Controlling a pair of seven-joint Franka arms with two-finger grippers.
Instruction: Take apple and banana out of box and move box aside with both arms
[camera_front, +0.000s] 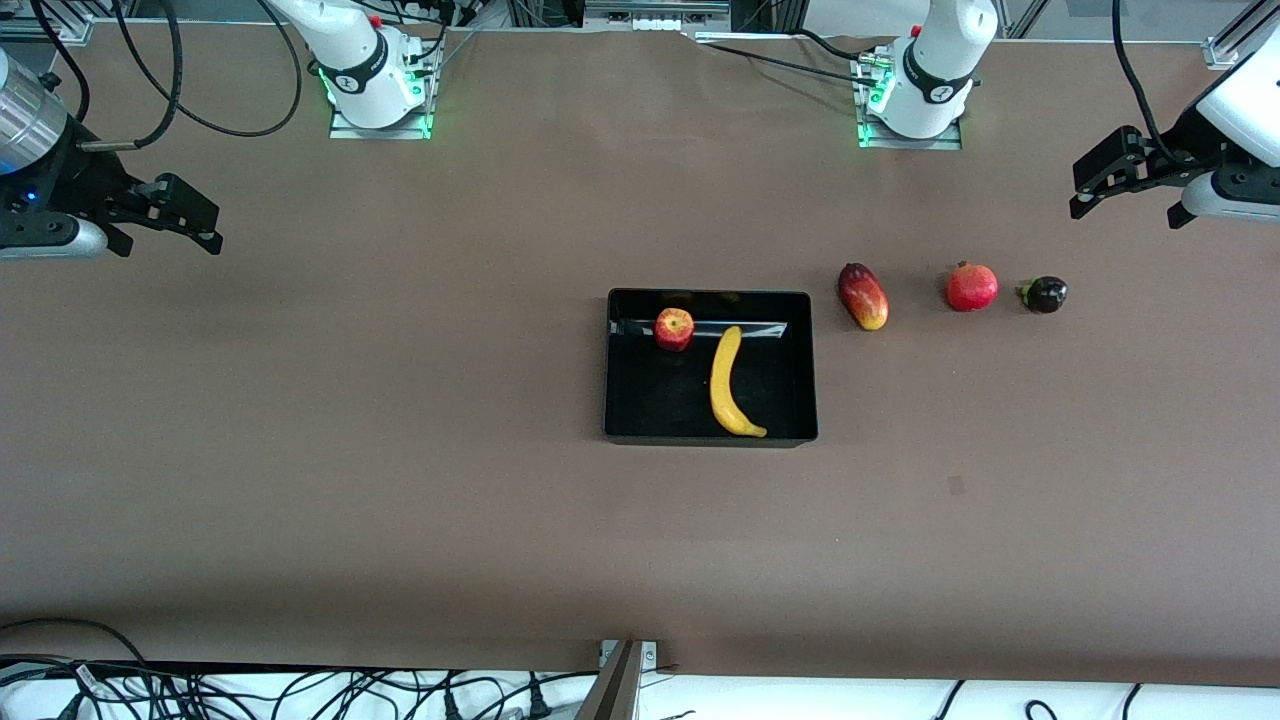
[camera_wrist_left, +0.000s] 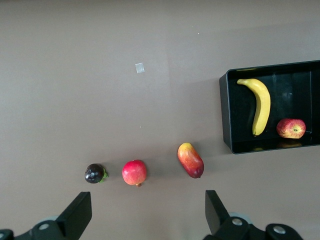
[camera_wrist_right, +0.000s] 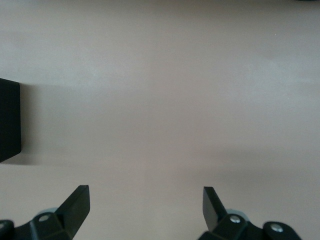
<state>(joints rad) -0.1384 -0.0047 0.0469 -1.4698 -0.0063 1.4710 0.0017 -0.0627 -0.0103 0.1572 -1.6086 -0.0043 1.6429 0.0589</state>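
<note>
The black box (camera_front: 812, 370) sits mid-table. In it lie the small red apple (camera_front: 674, 328), by the wall nearest the robot bases, and the long yellow banana (camera_front: 728, 385) beside it. My left gripper (camera_front: 1122, 215) is open and empty, raised over the table's edge at the left arm's end. Its wrist view shows the gripper (camera_wrist_left: 148, 210), the box (camera_wrist_left: 225, 115), the banana (camera_wrist_left: 260, 102) and the apple (camera_wrist_left: 291, 128). My right gripper (camera_front: 172, 245) is open and empty over the right arm's end. In its wrist view the gripper (camera_wrist_right: 145, 205) is over bare table with only a box corner (camera_wrist_right: 9, 120) showing.
A mango (camera_front: 863, 296), a pomegranate (camera_front: 972, 287) and a small dark purple fruit (camera_front: 1044, 294) lie in a row beside the box toward the left arm's end. They also show in the left wrist view: mango (camera_wrist_left: 190, 160), pomegranate (camera_wrist_left: 134, 172), dark fruit (camera_wrist_left: 95, 173). A small patch (camera_front: 956, 485) marks the tabletop.
</note>
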